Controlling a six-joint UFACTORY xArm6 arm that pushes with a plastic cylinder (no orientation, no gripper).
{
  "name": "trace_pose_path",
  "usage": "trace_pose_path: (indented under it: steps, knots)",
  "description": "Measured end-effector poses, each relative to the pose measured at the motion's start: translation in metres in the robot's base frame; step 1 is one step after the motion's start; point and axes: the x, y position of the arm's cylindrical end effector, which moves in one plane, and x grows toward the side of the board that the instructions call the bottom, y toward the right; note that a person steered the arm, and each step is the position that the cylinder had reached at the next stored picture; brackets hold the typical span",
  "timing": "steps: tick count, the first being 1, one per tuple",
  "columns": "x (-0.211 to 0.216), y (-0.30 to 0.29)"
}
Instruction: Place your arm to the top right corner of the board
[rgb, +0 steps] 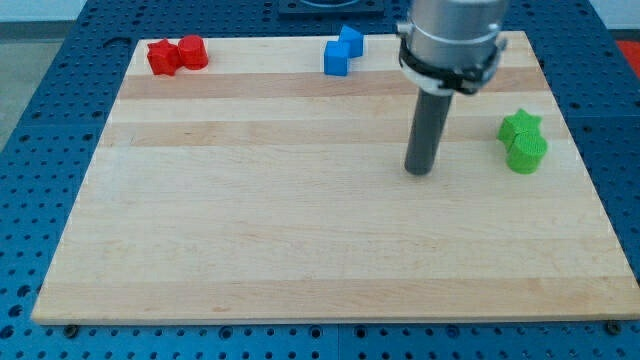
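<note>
Camera view: my tip rests on board, right of centre, touching no block. No fingers on rig; rod holds nothing. Green blocks near, to view's right. Target top right corner unreached; est. roughly half the travel left.

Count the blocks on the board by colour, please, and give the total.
red blocks: 2
blue blocks: 2
green blocks: 2
Total: 6
My tip stands to the view's left of the green pair, touching no block.
</note>
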Motion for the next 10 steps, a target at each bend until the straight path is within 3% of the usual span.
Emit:
trace_pose_path:
  steps: [2,4,5,6,8,10]
  knots:
    - [-0.077,0.026]
    - [-0.086,0.160]
    - [-0.111,0.223]
    - [-0.153,0.247]
    - [-0.241,0.233]
    - [-0.240,0.176]
